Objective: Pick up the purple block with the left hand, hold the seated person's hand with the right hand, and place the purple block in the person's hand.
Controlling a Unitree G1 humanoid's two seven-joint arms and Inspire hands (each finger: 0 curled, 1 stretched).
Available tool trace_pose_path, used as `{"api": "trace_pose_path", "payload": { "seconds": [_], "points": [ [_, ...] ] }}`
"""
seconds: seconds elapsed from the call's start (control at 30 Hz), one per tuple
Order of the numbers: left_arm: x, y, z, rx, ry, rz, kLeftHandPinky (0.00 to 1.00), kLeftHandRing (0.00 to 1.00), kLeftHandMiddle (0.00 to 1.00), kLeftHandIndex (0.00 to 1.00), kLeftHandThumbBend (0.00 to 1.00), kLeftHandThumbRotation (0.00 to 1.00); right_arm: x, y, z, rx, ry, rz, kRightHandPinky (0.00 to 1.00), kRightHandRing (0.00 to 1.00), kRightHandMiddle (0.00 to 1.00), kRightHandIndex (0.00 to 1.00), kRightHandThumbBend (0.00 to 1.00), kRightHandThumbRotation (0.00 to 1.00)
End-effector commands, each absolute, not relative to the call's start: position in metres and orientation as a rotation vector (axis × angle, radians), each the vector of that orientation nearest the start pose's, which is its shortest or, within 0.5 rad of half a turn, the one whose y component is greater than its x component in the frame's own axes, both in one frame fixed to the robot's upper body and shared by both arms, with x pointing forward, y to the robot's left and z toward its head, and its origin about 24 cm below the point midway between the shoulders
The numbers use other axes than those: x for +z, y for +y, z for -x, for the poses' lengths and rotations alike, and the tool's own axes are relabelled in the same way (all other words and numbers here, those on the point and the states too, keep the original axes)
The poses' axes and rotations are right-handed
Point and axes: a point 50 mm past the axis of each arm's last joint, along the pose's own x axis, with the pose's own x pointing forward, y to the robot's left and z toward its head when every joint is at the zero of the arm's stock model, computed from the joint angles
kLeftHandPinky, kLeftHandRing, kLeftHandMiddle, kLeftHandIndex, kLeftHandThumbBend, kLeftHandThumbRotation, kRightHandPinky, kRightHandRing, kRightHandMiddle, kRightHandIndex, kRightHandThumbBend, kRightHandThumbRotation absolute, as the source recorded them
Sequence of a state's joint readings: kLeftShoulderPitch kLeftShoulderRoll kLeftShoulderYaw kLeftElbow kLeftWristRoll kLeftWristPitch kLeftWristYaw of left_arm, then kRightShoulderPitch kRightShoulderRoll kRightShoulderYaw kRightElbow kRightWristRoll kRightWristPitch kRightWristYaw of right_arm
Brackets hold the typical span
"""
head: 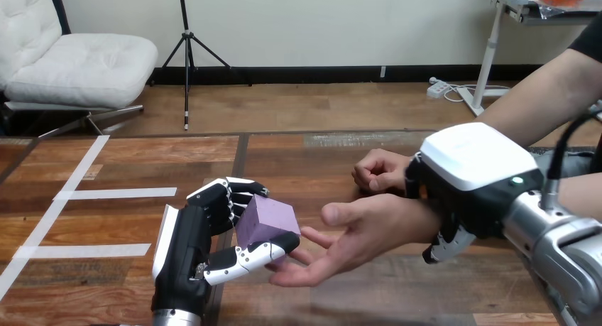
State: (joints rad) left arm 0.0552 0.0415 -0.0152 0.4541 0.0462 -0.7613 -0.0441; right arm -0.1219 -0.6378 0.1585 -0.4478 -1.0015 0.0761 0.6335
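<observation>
While my left hand (186, 249) pinches the purple block (266, 218) between curled fingers (228, 192) and thumb near the surface's (121, 163) near edge, just beside the person's hand (362, 230), my right hand (472, 159) clasps the person's wrist (420, 223).

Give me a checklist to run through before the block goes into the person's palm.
1. Purple block gripped by the left robot hand: ok, fingers and thumb curl round it.
2. Person's open hand palm up: ok.
3. Right robot hand holding the person's wrist: ok, fingers curl under it.
4. Block above the palm: not ok, it sits at the fingertips.
5. Person's other hand out of the way: ok, closed and behind the open one.
</observation>
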Motion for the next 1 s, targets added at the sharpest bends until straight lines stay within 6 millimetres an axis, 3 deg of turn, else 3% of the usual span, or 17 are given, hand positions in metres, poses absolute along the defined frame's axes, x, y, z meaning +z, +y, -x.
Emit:
{"api": "trace_pose_path", "payload": {
  "seconds": [0.0,0.53,0.97],
  "points": [
    [0.018,0.153,-0.229,-0.083,-0.353,-0.086,0.32,0.39,0.45,0.45,0.77,0.00,0.166,-0.168,-0.261,0.362,-0.142,1.711,0.33,0.38,0.47,0.52,0.82,0.00],
    [0.018,0.151,-0.227,-0.090,-0.354,-0.084,0.32,0.38,0.45,0.45,0.78,0.00,0.166,-0.154,-0.264,0.383,-0.204,1.684,0.27,0.34,0.43,0.54,0.81,0.00],
    [0.017,0.146,-0.225,-0.108,-0.357,-0.073,0.31,0.37,0.44,0.45,0.80,0.00,0.165,-0.147,-0.265,0.418,-0.245,1.671,0.29,0.37,0.47,0.50,0.71,0.00]
  ]
}}
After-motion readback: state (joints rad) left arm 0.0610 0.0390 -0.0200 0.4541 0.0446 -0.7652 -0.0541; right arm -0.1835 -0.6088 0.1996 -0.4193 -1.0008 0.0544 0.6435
